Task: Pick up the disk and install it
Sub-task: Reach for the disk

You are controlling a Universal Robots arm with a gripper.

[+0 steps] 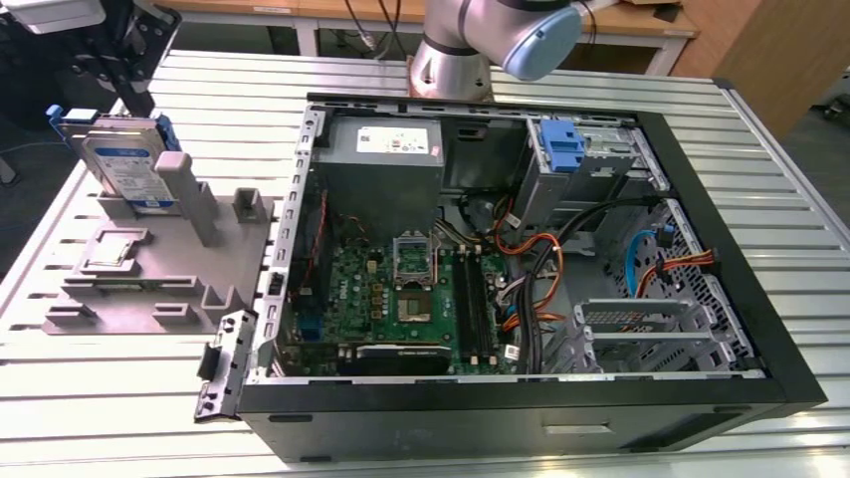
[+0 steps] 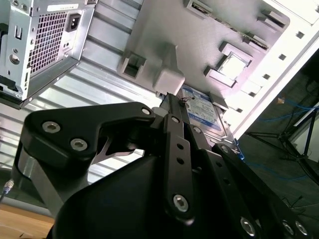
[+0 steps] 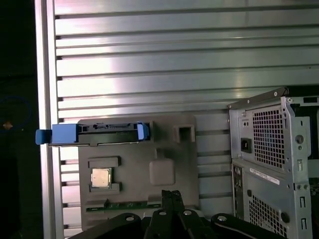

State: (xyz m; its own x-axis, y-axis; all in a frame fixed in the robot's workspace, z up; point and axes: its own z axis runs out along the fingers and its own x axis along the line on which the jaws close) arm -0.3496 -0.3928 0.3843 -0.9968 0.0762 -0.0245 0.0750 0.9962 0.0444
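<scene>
Bench (image 1: 133, 398) with the work laid out. The holder (image 1: 146, 289), a grey moulded plate, lies near the bench edge at the exterior view's left. The open case (image 1: 531, 398) lies just beside it and fills the middle of the bench, reaching toward the edge at that view's right.

The disk (image 1: 126, 164) stands upright on its short end in a slot at the holder's far corner, nearest the bench's far corner at the exterior view's left. Its label faces the exterior camera, and its blue frame shows at both sides. In the first wrist view the disk (image 3: 104, 134) appears edge-on. In the second wrist view its label (image 2: 202, 109) shows past the fingers.

A grey post (image 1: 186, 194) rises just in front of the disk, and a chip (image 1: 117, 249) sits in a recess nearer the holder's middle.

The gripper (image 3: 172, 193) hangs over the holder with its fingers together and nothing between them. In the second wrist view the gripper (image 2: 168, 97) points toward the post's top (image 2: 167, 79) and the disk beyond. Whether the tips touch either cannot be told.

The arm (image 1: 459, 40) rises at the bench's far edge, behind the case.
</scene>
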